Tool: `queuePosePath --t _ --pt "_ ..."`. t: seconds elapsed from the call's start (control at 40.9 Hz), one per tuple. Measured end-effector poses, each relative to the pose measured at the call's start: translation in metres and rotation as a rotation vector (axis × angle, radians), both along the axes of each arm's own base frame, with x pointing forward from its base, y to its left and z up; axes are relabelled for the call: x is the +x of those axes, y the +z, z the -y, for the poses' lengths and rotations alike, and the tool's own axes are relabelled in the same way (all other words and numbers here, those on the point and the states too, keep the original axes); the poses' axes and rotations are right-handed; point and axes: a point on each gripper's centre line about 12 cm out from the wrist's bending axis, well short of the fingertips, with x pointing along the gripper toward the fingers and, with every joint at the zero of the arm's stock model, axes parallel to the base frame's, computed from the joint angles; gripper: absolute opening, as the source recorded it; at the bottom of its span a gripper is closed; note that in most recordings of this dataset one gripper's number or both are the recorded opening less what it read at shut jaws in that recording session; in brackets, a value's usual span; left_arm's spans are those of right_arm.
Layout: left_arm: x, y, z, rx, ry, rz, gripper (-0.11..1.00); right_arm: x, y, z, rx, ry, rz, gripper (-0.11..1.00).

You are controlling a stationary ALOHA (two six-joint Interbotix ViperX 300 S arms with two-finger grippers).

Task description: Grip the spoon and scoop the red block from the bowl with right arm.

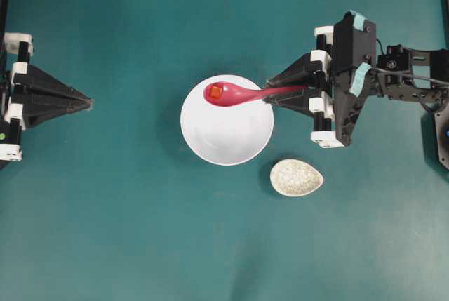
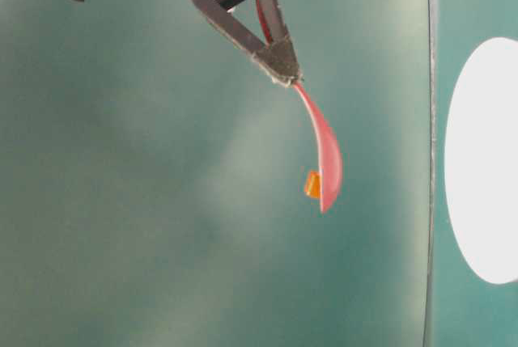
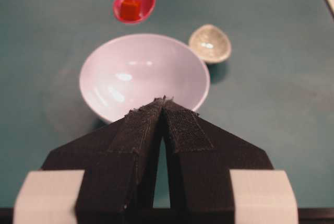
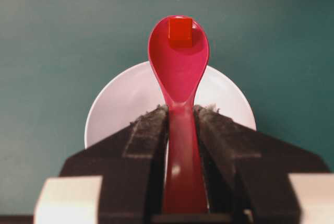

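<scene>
My right gripper [image 1: 270, 95] is shut on the handle of the magenta spoon [image 1: 235, 94], whose handle runs back between the two fingers [image 4: 151, 135]. The red block [image 1: 215, 92] rests in the spoon's scoop [image 4: 180, 51], held above the far rim of the white bowl [image 1: 231, 136]. The bowl holds nothing else that I can see. In the table-level view the spoon [image 2: 324, 153] hangs from the gripper [image 2: 279, 64] with the block [image 2: 312, 184] in it. My left gripper [image 1: 90, 101] is shut and empty, well to the left of the bowl [image 3: 143, 75].
A speckled grey-white egg-shaped dish [image 1: 296, 177] lies on the teal table just right of the bowl's near side, below my right arm [image 1: 351, 80]. In the left wrist view the same dish [image 3: 210, 44] sits beyond the bowl.
</scene>
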Motion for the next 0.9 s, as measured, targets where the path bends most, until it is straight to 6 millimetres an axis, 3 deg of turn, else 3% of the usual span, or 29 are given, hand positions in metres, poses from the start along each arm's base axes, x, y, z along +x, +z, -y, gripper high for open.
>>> queuePosePath --t 0.904 --pt "-0.0016 -0.0008 0.0000 -0.001 0.000 -0.012 0.02 -0.0001 -0.0002 0.0000 0.003 -0.001 -0.001 0.25"
